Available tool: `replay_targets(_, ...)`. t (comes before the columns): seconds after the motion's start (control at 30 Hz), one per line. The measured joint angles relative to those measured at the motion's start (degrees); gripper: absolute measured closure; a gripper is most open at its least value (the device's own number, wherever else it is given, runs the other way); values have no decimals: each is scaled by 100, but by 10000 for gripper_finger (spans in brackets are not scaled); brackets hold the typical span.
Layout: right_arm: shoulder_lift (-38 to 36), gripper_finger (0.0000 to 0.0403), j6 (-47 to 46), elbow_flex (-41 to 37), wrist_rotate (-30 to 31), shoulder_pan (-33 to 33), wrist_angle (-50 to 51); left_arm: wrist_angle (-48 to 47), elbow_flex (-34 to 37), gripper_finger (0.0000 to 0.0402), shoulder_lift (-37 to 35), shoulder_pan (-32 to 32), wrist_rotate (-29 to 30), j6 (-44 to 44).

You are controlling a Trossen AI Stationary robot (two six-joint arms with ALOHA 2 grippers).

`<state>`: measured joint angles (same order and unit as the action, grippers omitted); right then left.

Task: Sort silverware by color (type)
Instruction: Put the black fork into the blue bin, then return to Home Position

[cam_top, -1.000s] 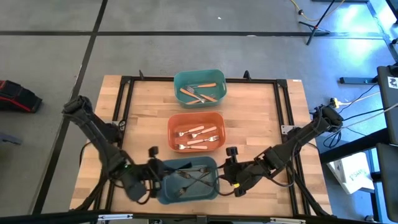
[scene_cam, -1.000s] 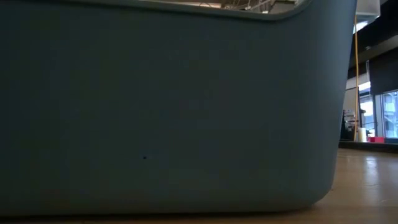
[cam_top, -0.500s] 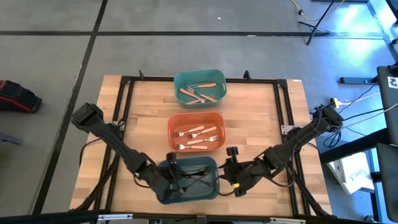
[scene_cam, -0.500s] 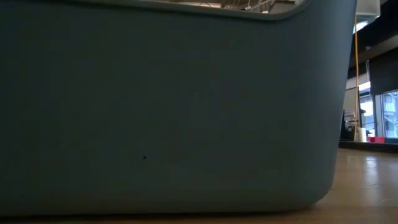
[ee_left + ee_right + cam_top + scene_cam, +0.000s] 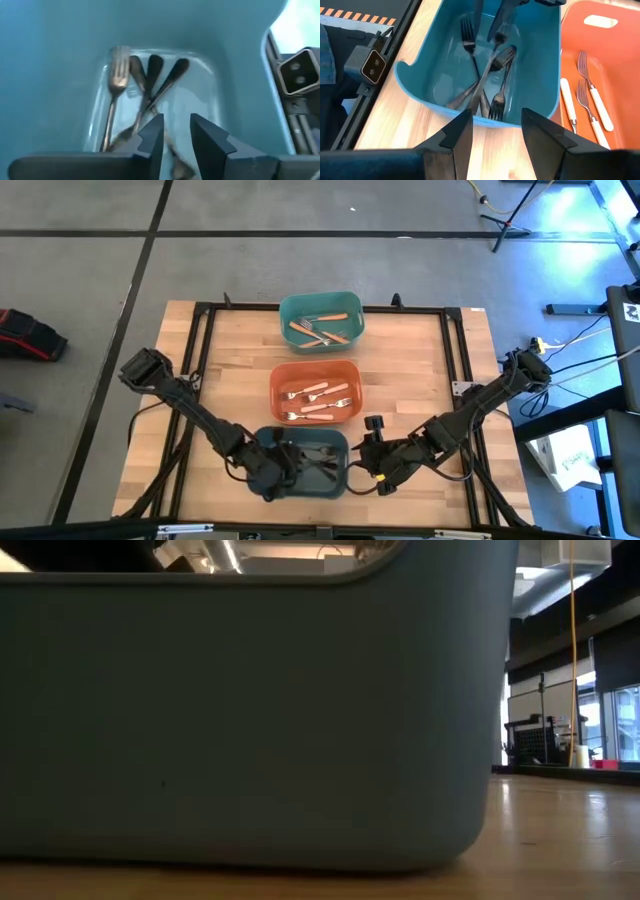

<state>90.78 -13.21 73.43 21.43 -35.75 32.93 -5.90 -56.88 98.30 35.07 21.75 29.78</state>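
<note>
Several dark grey metal forks (image 5: 145, 85) lie crossed on the floor of the blue-grey bin (image 5: 340, 480) at the table's near edge, and they also show in the right wrist view (image 5: 485, 75). My left gripper (image 5: 176, 132) is open and reaches down into this bin (image 5: 290, 463), its fingers just above the forks. My right gripper (image 5: 496, 125) is open and waits over the bare table to the right of the bin (image 5: 365, 460). Cream-handled forks (image 5: 318, 402) lie in the orange bin (image 5: 275, 395). Brown-handled forks (image 5: 320, 328) lie in the teal bin (image 5: 290, 305).
The three bins stand in a row from the near edge to the far edge along the table's middle. The wall of the blue-grey bin (image 5: 250, 720) fills most of the low view. A black frame rail (image 5: 455, 380) runs round the table top. Bare wood lies left and right of the bins.
My left gripper has swung from the left of the blue-grey bin toward the table's right, over the bin's rim and down inside it. In the low view the bin's corner has shifted to the left and its rim sits lower.
</note>
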Motion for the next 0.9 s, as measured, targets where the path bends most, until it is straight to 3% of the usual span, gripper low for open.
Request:
replay_targets(0.23,0,243,-23,0,-521,-24,7,-1066,-723,302,-100,150,32,-256)
replay_targets(0.5,-557,243,3,9,587,-373,415,-2504,-1045,302,-1089,588,1348,-333)
replay_targets(0.7,-942,243,1,7,1122,-684,847,-2646,-295,302,-2298,691,1884,-287)
replay_targets(0.8,-1086,245,-7,-85,1084,-663,928,-2625,249,302,-3019,621,2116,-182)
replay_targets(0.9,-1377,261,-8,-550,655,-612,661,-2395,872,301,-3765,497,2262,-159)
